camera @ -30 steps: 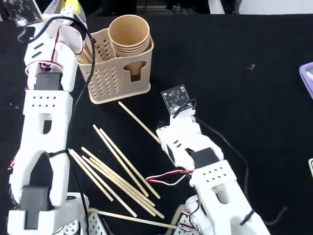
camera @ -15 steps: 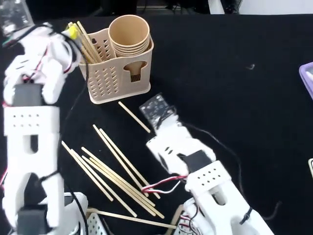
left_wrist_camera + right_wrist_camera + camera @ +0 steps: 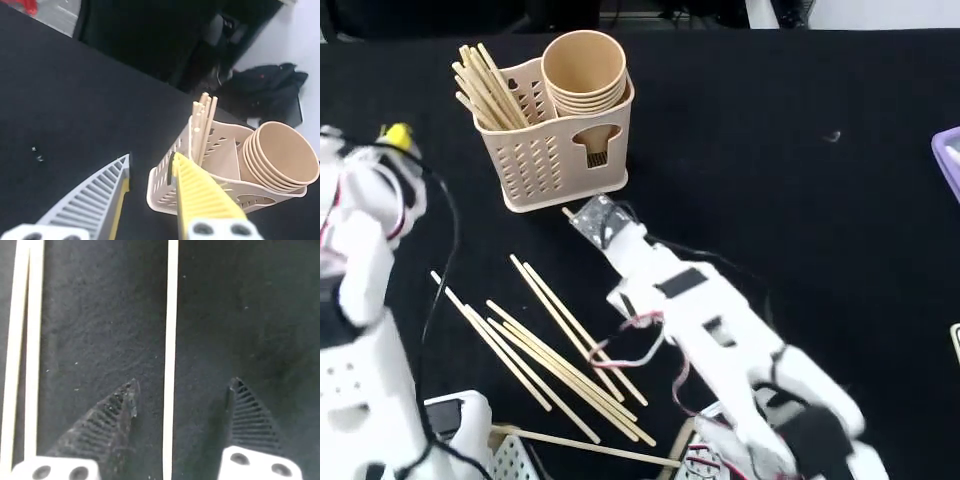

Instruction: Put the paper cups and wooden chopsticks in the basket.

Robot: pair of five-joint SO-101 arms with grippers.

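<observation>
While the right end effector (image 3: pixel 184 382) hangs spread, one wooden chopstick (image 3: pixel 170 340) lies lengthwise between its fingers (image 3: pixel 100 425).

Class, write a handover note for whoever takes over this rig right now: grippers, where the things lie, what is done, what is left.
Left gripper: open, empty, apart from the beige perforated plastic basket.
Right gripper: open, straddling one loose wooden chopstick on the black table.
Done: stack of brown paper cups and a bundle of chopsticks stand in the basket.
Left: the scattered chopsticks lying on the table.
</observation>
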